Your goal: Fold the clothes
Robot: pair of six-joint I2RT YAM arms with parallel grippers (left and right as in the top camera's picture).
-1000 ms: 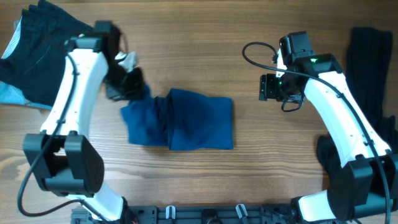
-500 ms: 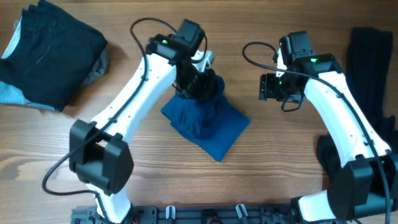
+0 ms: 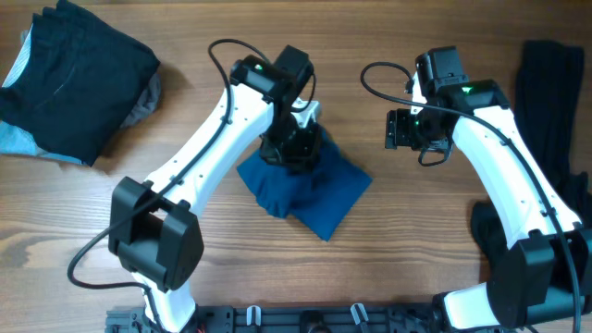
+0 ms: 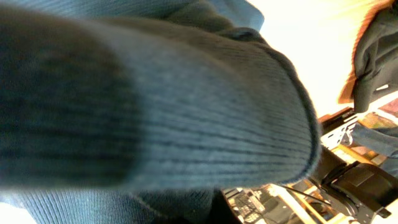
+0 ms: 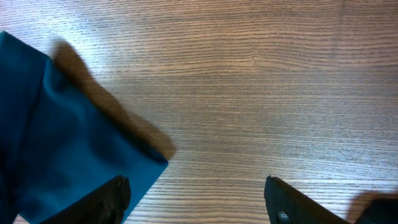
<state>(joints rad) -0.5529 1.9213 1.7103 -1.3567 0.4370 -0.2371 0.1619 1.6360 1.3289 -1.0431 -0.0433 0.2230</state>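
The deep teal-blue top (image 3: 319, 199) lies crumpled and turned diagonal at the table's middle. My left gripper (image 3: 294, 146) holds its bunched upper part up off the table and is shut on the fabric. The left wrist view is filled by ribbed teal fabric (image 4: 155, 112), which hides the fingers. My right gripper (image 3: 400, 129) hovers open and empty to the right of the top. In the right wrist view its fingers (image 5: 115, 196) stand wide apart over bare wood, with the top's corner (image 5: 62, 137) at the left.
A stack of folded black garments (image 3: 79, 79) sits at the back left, with a light blue piece (image 3: 14, 139) under it. Dark garments (image 3: 550, 92) lie along the right edge, another (image 3: 486, 227) by the right arm's base.
My left arm swung from the left side to the middle, dragging the teal top right and turning it diagonal; in the last half second it only shifted slightly. The right arm has not moved.
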